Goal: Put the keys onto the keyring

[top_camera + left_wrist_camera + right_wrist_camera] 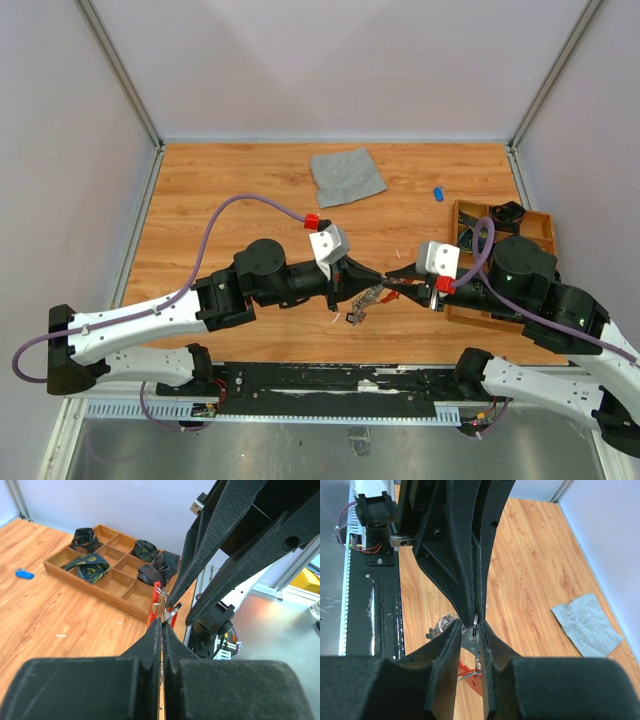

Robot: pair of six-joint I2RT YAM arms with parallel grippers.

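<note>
Two grippers meet nose to nose above the near part of the table, and nearly all the risk sits in that tight spot. The left gripper is clenched on the keyring, whose red loop stands just past its fingertips, off the wood. The right gripper has its jaws close around a thin metal ring; whether it truly pinches that ring or only brackets it cannot be told.

If that hold is not firm, any pull or twist would likely let the ring slip free and drop. If both grippers do hold and then turn or part out of step, the loop could be yanked from the left grip or bent. The fingers cross so closely that a small sideways error would knock one against the other. A silvery tangle hanging below, chain or keys, could swing and snag on a finger.

One blue key lies well apart, near the wooden tray, not yet on the loop.
</note>
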